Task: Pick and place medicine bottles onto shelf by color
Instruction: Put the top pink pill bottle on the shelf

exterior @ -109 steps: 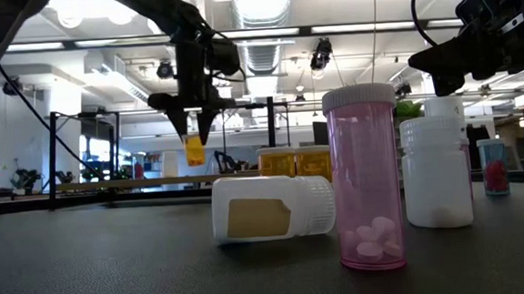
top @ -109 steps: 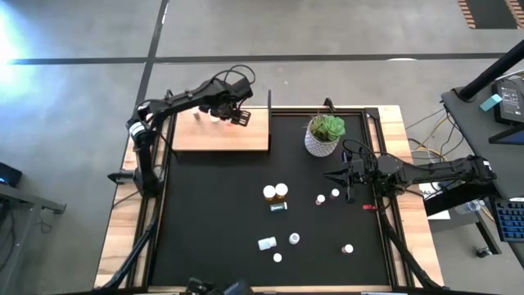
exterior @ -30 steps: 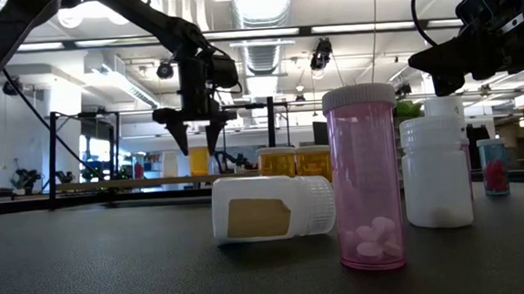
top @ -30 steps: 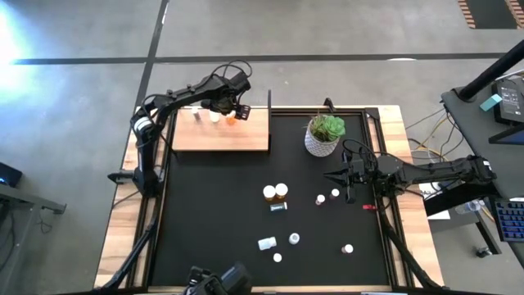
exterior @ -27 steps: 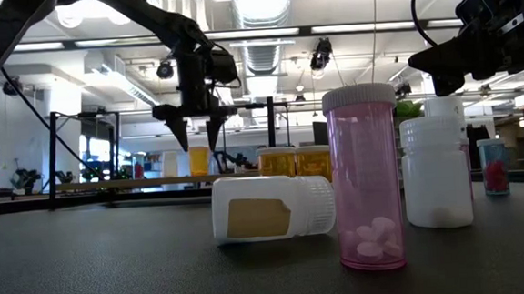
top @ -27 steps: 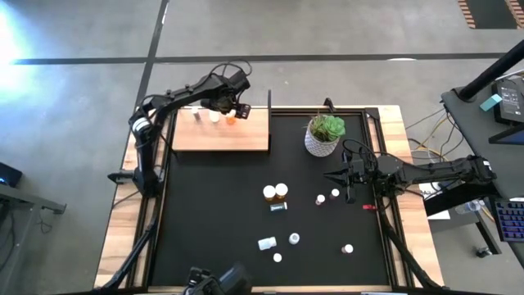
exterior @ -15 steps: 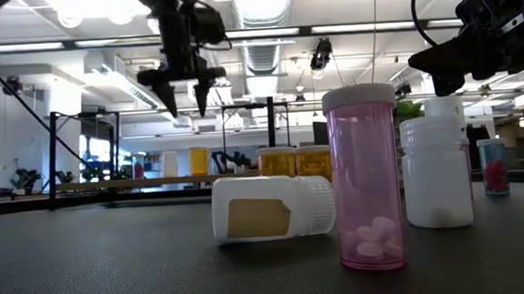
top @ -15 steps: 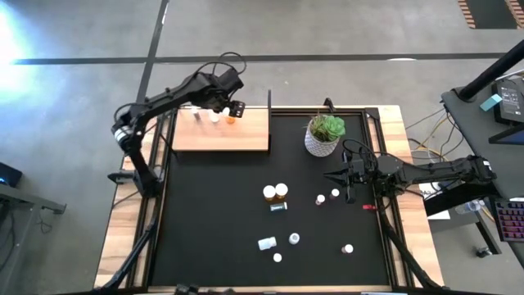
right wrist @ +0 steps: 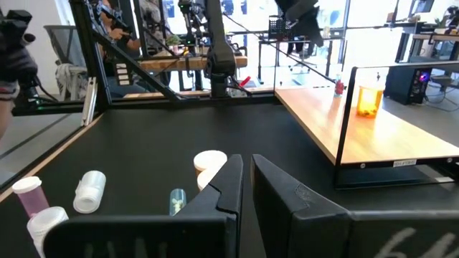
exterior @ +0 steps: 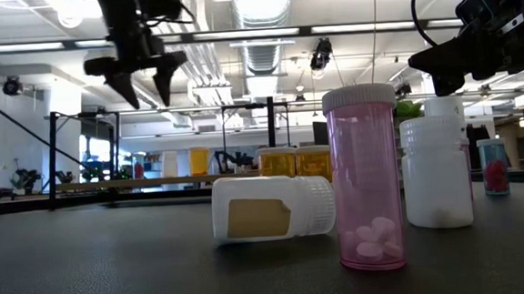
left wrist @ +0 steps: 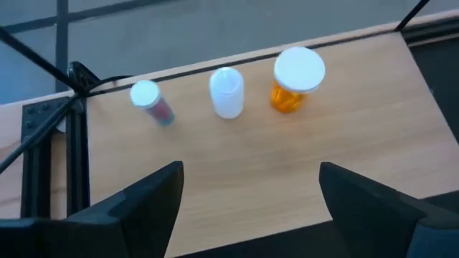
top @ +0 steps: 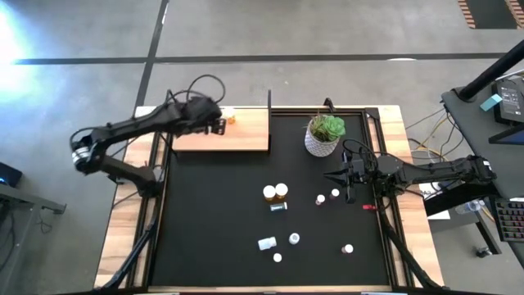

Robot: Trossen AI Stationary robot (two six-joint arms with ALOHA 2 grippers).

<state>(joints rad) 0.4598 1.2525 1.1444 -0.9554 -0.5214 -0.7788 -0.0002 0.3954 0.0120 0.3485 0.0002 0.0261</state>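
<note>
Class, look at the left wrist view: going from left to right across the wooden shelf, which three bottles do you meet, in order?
Pinkish bottle → white bottle → orange bottle, all white-capped and standing apart on the shelf.

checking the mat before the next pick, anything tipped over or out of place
One white bottle lies on its side on the black mat, near the front edge, while the pink bottle beside it stands upright. The three bottles on the shelf stand in a neat row. Nothing looks spilled.
</note>
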